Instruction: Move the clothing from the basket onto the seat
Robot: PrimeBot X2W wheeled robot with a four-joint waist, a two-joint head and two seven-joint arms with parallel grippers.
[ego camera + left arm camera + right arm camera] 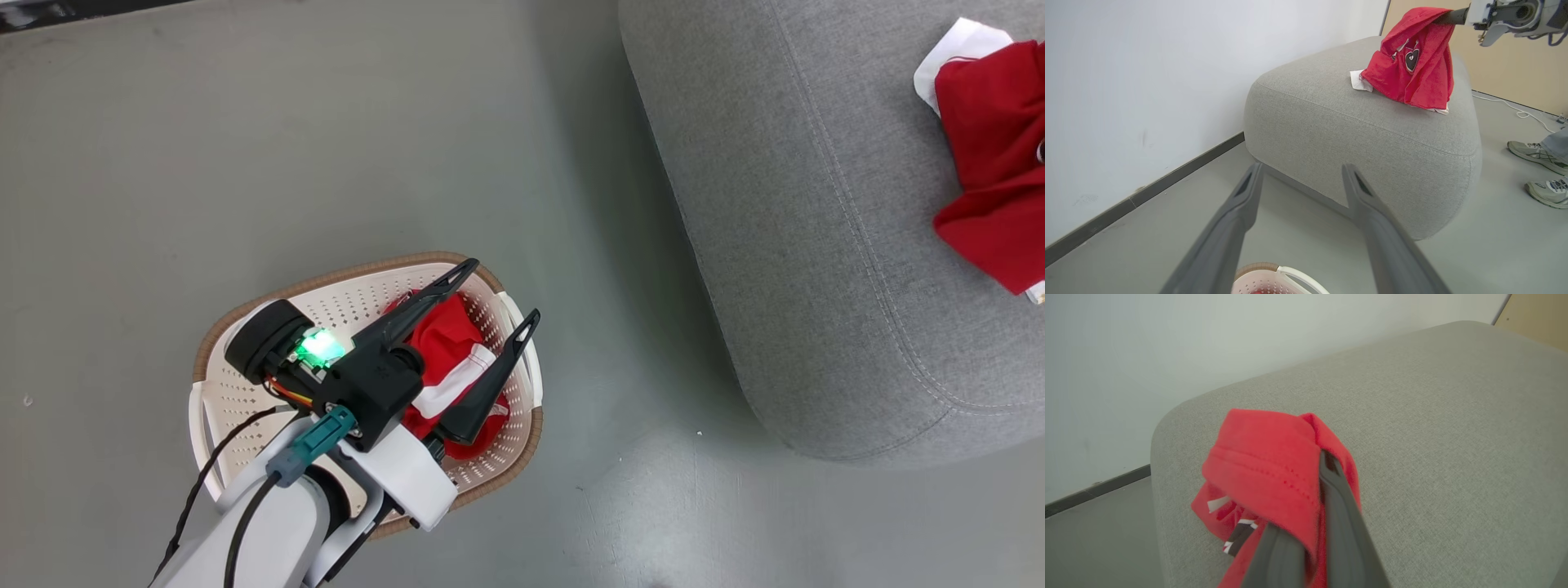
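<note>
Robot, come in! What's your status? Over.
Left hand open above basket, second garment inside. Right hand shut on first garment, draped on seat. Person's shoes beside seat.

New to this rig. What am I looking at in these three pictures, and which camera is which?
A wheeled robot with two arms, each ending in a two-finger gripper. The head view looks down: the left gripper hangs open over a white basket on the floor, one red garment inside; a grey seat stands to its right. The two wrist views look along each gripper's fingers. The right gripper is shut on a second red garment, whose lower part rests on the seat. The shoes in the left wrist view are a person's.
</note>
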